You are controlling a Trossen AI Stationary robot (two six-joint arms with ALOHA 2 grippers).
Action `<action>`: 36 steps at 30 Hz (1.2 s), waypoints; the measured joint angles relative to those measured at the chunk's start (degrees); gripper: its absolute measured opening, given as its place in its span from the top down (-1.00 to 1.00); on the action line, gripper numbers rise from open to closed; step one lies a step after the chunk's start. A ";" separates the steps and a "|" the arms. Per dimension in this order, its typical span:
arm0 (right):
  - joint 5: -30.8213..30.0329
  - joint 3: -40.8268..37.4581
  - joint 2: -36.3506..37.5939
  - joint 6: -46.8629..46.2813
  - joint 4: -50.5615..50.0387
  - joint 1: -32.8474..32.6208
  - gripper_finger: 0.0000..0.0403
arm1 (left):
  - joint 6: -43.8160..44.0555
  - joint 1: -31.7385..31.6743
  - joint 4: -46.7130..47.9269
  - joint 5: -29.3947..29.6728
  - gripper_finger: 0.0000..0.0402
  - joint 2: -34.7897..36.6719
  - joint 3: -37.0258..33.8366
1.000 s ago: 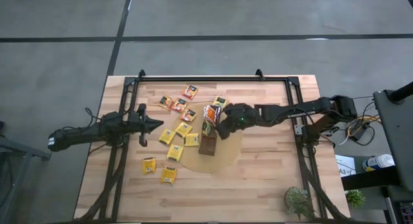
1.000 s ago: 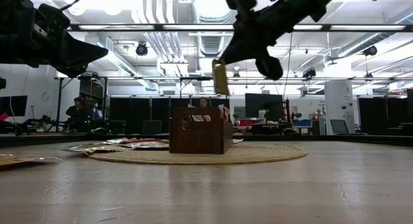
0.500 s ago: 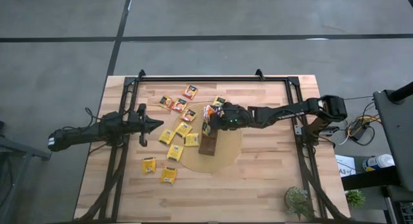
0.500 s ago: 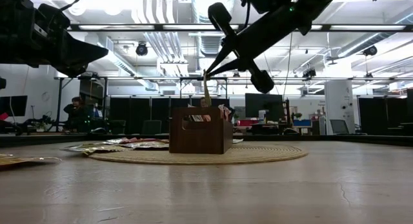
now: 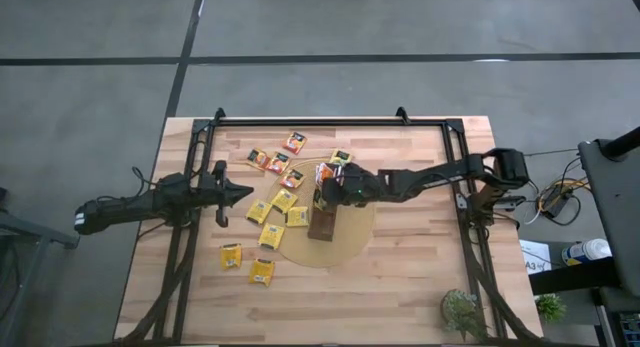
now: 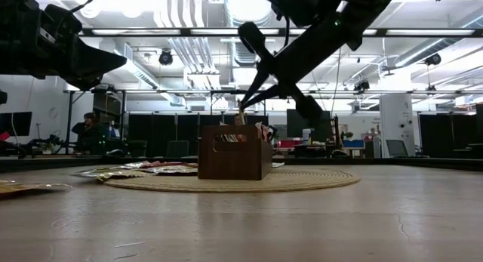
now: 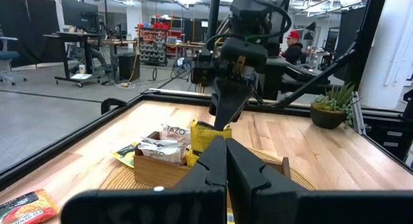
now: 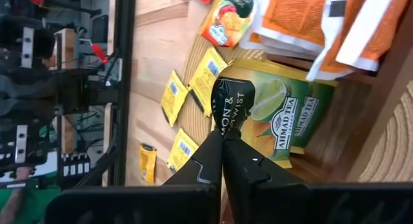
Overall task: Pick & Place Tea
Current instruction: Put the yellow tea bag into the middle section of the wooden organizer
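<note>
From above, your right gripper (image 5: 330, 190) is over the tray (image 5: 322, 224) near the table (image 5: 420, 277) middle. From its wrist, its fingers pinch tight on a green tea bag (image 8: 271, 108), half inside. Let go crooked and it may tip out. Your left gripper (image 5: 243, 195) waits shut, empty.

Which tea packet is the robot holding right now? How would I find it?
Find the round tan mat in the middle of the table, then the brown wooden tray standing on it. Near the tray's middle, the right tool pinches a green-and-yellow lemon sachet; it stands upright while the loose yellow ones lie flat.
</note>
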State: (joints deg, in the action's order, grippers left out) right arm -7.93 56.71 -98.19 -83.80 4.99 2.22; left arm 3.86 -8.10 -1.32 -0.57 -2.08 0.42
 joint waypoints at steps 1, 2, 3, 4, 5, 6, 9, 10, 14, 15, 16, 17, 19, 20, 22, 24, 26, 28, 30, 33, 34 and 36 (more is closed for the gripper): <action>-0.02 0.00 -0.18 -0.37 0.09 0.00 0.96 | 0.00 0.00 0.00 -0.01 1.00 0.01 -0.02; -0.06 -0.04 -0.33 -0.45 -0.01 0.00 0.96 | 0.00 -0.02 0.00 -0.01 1.00 0.01 -0.02; -0.50 -0.07 -0.48 -0.43 -0.06 0.00 0.96 | 0.00 0.00 0.00 0.01 1.00 0.01 -0.01; -1.14 -0.07 -0.59 -0.36 0.00 0.00 0.96 | 0.00 -0.01 0.00 0.00 1.00 0.01 0.00; -1.51 -0.07 -0.61 -0.35 -0.02 0.00 0.96 | 0.00 -0.02 0.00 0.01 1.00 0.01 0.00; -1.62 -0.07 -0.61 -0.36 0.01 0.03 0.96 | 0.00 -0.01 0.00 -0.01 1.00 0.00 0.00; -1.72 -0.09 -0.61 -0.38 -0.01 0.04 0.96 | 0.00 -0.02 0.00 -0.01 1.00 0.01 0.00; -1.72 -0.09 -0.61 -0.54 -0.02 0.04 0.96 | 0.00 0.00 0.00 0.01 1.00 0.01 -0.01; -1.72 -0.11 -0.61 -1.13 -0.02 0.04 0.96 | 0.00 0.00 0.00 0.00 1.00 0.01 -0.01; -1.71 -0.11 -0.61 -1.13 -0.02 0.04 0.96 | 0.00 -0.01 0.00 -0.01 1.00 0.01 -0.01; -1.70 -0.11 -0.61 -1.18 -0.02 0.04 0.96 | 0.00 0.00 0.00 -0.01 1.00 0.01 0.00; -1.68 -0.11 -0.61 -1.26 -0.02 0.02 0.96 | 0.00 -0.02 0.00 0.00 1.00 0.00 -0.02; -1.66 -0.11 -0.61 -1.24 -0.02 0.02 0.96 | 0.00 0.00 0.00 0.00 1.00 0.01 -0.01; -1.62 -0.11 -0.61 -1.24 -0.02 0.02 0.96 | 0.00 0.00 0.00 -0.01 1.00 0.01 0.00; -1.40 -0.11 -0.61 -0.46 -0.02 0.02 0.96 | 0.00 -0.01 0.00 -0.01 1.00 0.01 -0.01; -1.25 -0.11 -0.61 1.06 -0.02 -0.10 0.96 | 0.00 -0.02 0.00 0.01 1.00 0.01 0.00; -1.24 -0.11 -0.61 1.48 -0.02 -0.20 0.96 | 0.00 0.00 0.00 -0.01 1.00 0.01 -0.01; -1.20 -0.11 -0.61 1.43 -0.02 -0.20 0.96 | 0.00 -0.02 0.00 0.00 1.00 0.00 -0.01; -1.20 -0.11 -0.61 1.44 -0.02 -0.18 0.96 | 0.00 -0.02 0.00 -0.01 1.00 0.01 -0.02; -1.22 -0.11 -0.61 1.39 -0.02 -0.20 0.96 | 0.00 -0.01 0.00 0.01 1.00 0.00 -0.01; -1.29 -0.13 -0.61 1.36 -0.02 -0.20 0.96 | 0.00 -0.01 0.00 0.00 1.00 0.01 -0.02; -1.86 -0.24 -0.61 1.28 0.00 -0.20 0.96 | 0.00 -0.02 0.00 -0.01 1.00 0.01 0.00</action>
State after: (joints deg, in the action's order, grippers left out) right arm -9.78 56.47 -98.80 -82.52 4.98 2.02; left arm 3.86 -8.12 -1.32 -0.58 -2.07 0.42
